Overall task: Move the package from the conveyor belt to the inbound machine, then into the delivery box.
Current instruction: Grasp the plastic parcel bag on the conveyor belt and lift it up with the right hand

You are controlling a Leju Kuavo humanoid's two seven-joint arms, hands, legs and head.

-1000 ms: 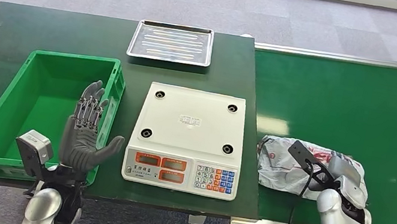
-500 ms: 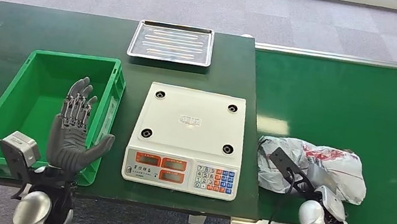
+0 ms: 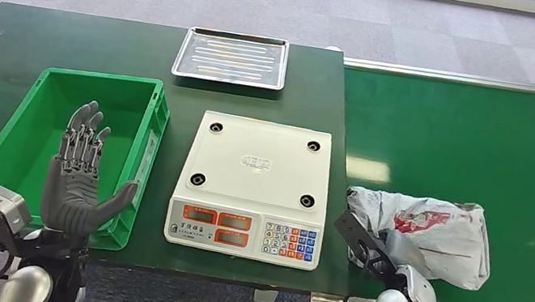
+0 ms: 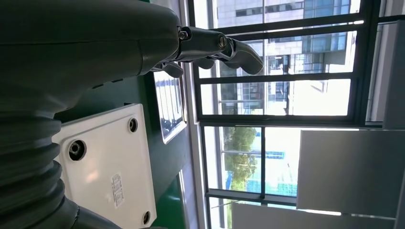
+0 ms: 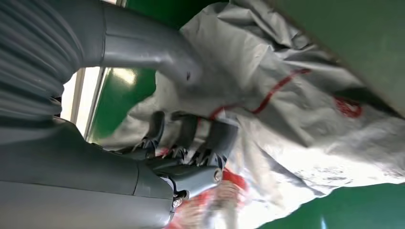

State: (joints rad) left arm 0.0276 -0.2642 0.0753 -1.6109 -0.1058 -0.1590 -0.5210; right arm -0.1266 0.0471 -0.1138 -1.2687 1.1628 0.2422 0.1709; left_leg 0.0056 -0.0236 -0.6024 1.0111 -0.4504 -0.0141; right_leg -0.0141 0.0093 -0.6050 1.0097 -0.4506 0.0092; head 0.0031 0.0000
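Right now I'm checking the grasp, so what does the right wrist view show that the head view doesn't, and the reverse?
Right wrist view alone: the right robot hand with its thumb and dark fingers against the grey package. Head view alone: the scale, green box, metal tray and open left robot hand. Both: the package on the green belt.

crate (image 3: 53,90) left of scale (image 3: 254,173), tray (image 3: 231,56) behind
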